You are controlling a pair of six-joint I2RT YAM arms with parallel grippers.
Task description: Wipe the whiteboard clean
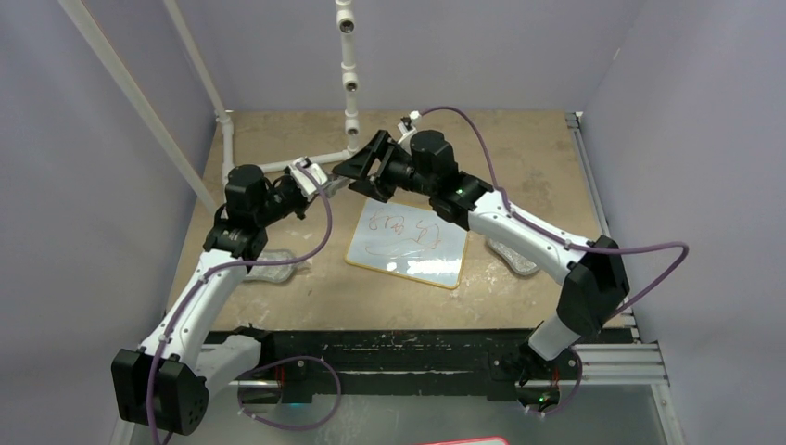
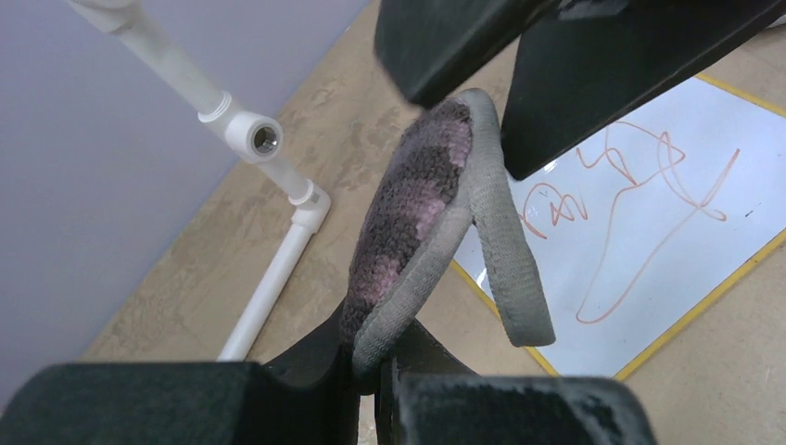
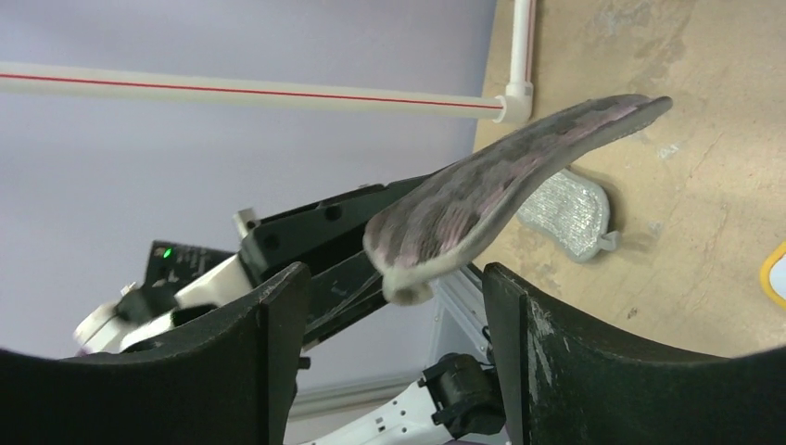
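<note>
The whiteboard point(image 1: 408, 243) lies slightly skewed at the middle of the table point(image 1: 519, 158), with red scribbles on its far half. Near its 11 o'clock corner, the left gripper point(image 1: 326, 184) and right gripper point(image 1: 350, 169) meet tip to tip. A grey pad point(image 1: 274, 266) lies at the board's 9 o'clock and a second grey pad point(image 1: 513, 256) at its 3 o'clock, each partly under an arm.
</note>
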